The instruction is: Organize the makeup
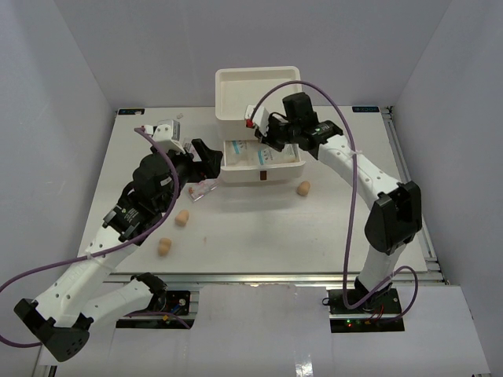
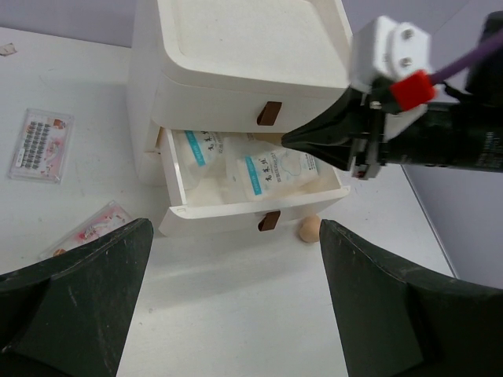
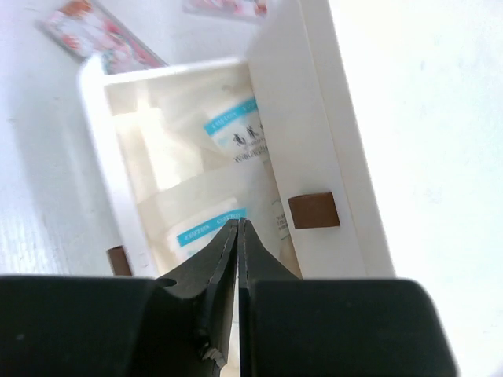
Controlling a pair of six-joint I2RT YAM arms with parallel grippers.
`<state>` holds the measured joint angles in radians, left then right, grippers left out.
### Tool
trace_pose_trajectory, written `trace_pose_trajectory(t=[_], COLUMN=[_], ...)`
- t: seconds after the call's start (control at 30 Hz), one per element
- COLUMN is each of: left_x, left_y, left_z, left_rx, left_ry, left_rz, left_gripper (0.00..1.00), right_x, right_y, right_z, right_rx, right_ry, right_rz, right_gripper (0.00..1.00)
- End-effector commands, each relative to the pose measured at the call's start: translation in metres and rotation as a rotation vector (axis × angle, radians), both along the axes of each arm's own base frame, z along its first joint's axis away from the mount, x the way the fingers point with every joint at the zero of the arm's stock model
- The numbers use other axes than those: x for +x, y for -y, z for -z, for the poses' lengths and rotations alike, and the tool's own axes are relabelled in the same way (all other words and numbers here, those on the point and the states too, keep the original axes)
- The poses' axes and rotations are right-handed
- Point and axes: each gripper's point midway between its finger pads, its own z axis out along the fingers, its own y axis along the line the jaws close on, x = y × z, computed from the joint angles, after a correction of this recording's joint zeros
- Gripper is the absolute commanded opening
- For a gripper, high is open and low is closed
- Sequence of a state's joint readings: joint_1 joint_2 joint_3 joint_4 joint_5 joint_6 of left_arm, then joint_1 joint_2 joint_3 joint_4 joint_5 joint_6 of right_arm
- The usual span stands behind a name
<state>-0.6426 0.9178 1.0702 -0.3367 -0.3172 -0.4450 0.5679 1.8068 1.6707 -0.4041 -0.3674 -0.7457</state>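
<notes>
Here the right gripper [image 3: 238, 236] has its two fingers pressed flat together with nothing visible between them. Its tip hangs over the pulled-out drawer [image 3: 94, 118] of the white drawer box [image 1: 259, 90]. The white-blue sachets [image 3: 236, 129] lie inside that drawer, directly under and just ahead of the tip; whether the tip touches them cannot be told. Past the drawer's far wall from this gripper, two clear packets [image 3: 102, 35] with pink contents lie on the table [image 1: 259, 236].

The left gripper [image 2: 236, 314] stands spread wide and holds nothing, facing the drawer front. One packet lies just ahead of its left finger and the other further out on that side. A tan sponge [image 2: 310, 228] sits ahead of its right finger, close to the drawer's front corner. Two more sponges [image 1: 181, 218] lie behind this gripper, beside its arm.
</notes>
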Motion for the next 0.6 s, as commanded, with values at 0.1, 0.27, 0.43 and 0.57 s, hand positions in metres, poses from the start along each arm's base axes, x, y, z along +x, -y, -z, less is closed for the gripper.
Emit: trace_pose_trajectory(t=[0.1, 0.27, 0.43, 0.57], left_x=[-0.001, -0.004, -0.005, -0.005], left_y=[-0.003, -0.007, -0.007, -0.006], left_z=[-0.012, -0.015, -0.015, -0.012], left_rx=[-0.006, -0.007, -0.011, -0.016], left_ry=[0.026, 0.035, 0.032, 0.024], left_rz=[0.002, -0.009, -0.008, -0.006], left_gripper=[0.98, 0.98, 0.98, 0.98], right_x=[-0.107, -0.171, -0.137, -0.089], right_y=[0.001, 0.026, 0.023, 0.005], right_z=[0.001, 0.056, 0.111, 0.127], right_rx=[-0.027, -0.154, -0.315, -0.343], right_ry=[-0.030, -0.124, -0.148, -0.013], right_rz=[-0.564, -0.884, -0.618, -0.355], right_gripper=[0.08, 0.08, 0.08, 0.08])
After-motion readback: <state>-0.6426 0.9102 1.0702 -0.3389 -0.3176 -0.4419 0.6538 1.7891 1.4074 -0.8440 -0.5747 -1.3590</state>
